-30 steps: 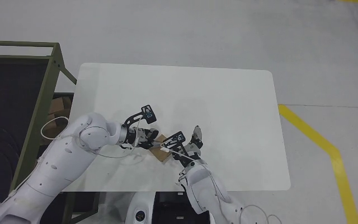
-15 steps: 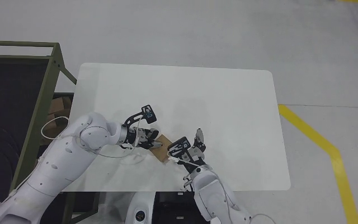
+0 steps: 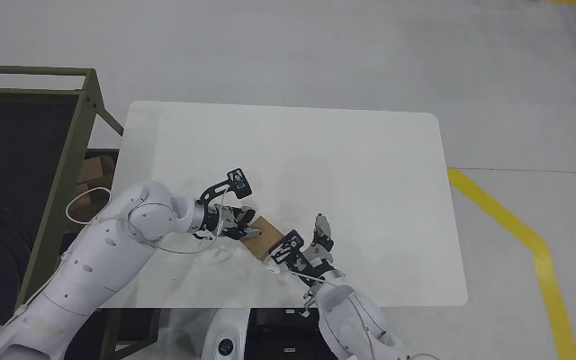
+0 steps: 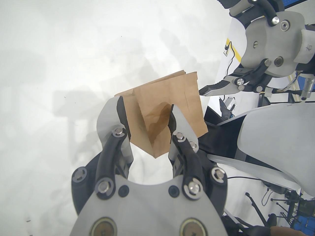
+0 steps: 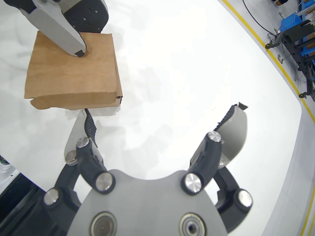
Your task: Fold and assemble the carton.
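Your left gripper (image 4: pixel 146 110) is pinching the opened-out brown cardboard carton (image 4: pixel 167 92) near the front edge of the white table (image 3: pixel 360 153), so be gripping it firmly. Your right gripper (image 5: pixel 162 109) is standing wide open just beside the carton's layered edge. You are probably best sliding one finger between those layers to spread them squarely.

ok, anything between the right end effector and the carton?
Nothing visible. The open right end effector sits just off the carton's near edge, with bare table between them. The left end effector grips the carton's far side.
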